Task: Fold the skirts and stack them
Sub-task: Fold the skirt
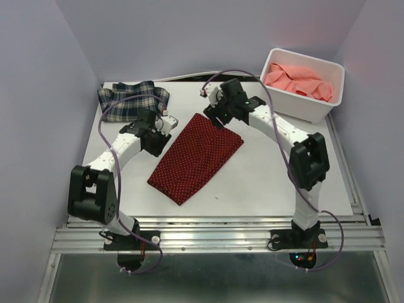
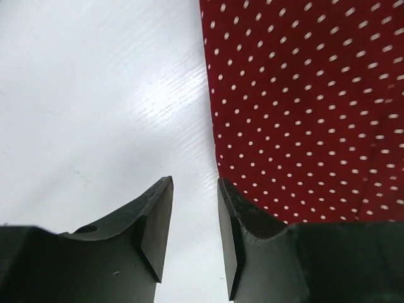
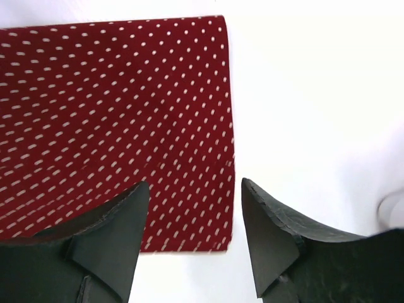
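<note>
**Dotted skirt lies flat between two empty grippers**

On the white table [image 1: 265, 180], the dark red dotted skirt [image 1: 196, 158] lies flat at centre. A white bin [image 1: 315, 108] at far right holds the salmon-pink skirt [image 1: 297, 79]. The plaid skirt [image 1: 129, 101] sits folded at far left. The left gripper [image 2: 194, 180] and the right gripper [image 3: 194, 183] hang over the red skirt's edges, jaws spread, gripping nothing.

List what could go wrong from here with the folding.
1. The right gripper hangs open across an edge of the red dotted skirt; closing may catch only the top layer and undo the fold.
2. The left gripper is open over bare table beside the skirt; closing there would likely miss it.
</note>
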Action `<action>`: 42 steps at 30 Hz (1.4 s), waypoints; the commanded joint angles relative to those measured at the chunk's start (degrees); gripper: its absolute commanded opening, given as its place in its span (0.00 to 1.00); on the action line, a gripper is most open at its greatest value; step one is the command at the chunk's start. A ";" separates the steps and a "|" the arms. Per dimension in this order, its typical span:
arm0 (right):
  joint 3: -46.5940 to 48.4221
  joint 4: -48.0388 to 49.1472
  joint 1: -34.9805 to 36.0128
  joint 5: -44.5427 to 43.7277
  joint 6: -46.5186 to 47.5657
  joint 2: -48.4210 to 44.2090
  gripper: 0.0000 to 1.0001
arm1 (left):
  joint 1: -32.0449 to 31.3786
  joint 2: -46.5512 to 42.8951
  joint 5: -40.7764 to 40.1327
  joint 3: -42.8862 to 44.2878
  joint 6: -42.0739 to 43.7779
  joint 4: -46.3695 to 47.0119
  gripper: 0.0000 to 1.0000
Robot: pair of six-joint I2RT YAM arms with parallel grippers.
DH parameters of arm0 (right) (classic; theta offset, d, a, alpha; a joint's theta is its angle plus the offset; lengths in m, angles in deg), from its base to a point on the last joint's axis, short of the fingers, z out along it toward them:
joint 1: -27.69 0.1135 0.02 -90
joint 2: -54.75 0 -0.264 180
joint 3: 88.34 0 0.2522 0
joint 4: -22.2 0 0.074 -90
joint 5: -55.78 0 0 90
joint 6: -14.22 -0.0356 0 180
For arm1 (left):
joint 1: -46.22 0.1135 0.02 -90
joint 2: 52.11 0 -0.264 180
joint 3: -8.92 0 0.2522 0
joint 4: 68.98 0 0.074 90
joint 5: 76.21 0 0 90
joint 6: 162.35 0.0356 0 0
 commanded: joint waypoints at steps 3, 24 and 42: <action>-8.55 -11.52 -0.59 7.50 -11.63 -6.80 0.63 | 0.14 5.43 -11.87 -3.03 3.07 5.60 0.44; -22.02 -3.73 -12.44 21.22 -46.79 1.72 0.67 | -0.57 0.54 -7.52 -13.31 13.17 3.16 0.41; -2.43 -2.93 -19.75 1.44 -32.03 9.54 0.01 | -10.15 -9.23 15.35 -10.24 17.06 -4.95 0.36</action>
